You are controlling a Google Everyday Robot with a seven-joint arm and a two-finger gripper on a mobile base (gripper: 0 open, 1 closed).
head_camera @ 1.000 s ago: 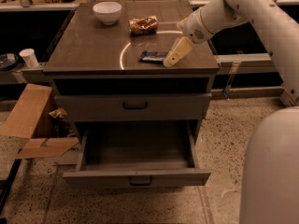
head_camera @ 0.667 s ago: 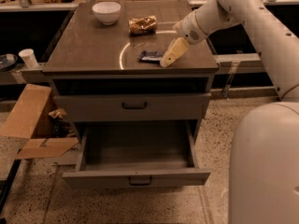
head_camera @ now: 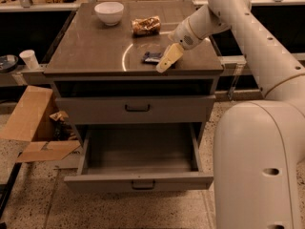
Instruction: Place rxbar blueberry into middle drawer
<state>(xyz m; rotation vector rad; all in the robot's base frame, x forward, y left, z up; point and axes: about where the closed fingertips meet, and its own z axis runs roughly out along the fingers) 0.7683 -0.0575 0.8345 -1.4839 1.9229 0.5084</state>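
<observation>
While the gripper [head_camera: 164, 66] is hovering low over the front right part of the cabinet top [head_camera: 90, 46], the rxbar blueberry [head_camera: 150, 57] is lying flat on that top just beside it. As seen from in front of the cabinet, the bar is sitting on the left of the gripper tip and slightly behind it. Its long axis is running roughly parallel to the cabinet's front edge. Whether the two are touching cannot be told, but the gripper is spread wide. The single arm is reaching in from the right, so a short shift leftward is likely all that the grasp is calling for.

The top is showing a smooth, dark, hard surface, so the thin wrapper is probably offering little height to pinch. A crinkled snack bag [head_camera: 146, 25] and a white bowl [head_camera: 109, 12] are standing well back, apart from the bar. Below, the upper drawer [head_camera: 137, 109] is sitting closed, while the middle drawer [head_camera: 105, 180] is standing pulled out and is showing nothing inside. A cardboard box [head_camera: 28, 123] is lying on the speckled floor to the left, and a paper cup [head_camera: 29, 58] is standing on a ledge beyond it.
</observation>
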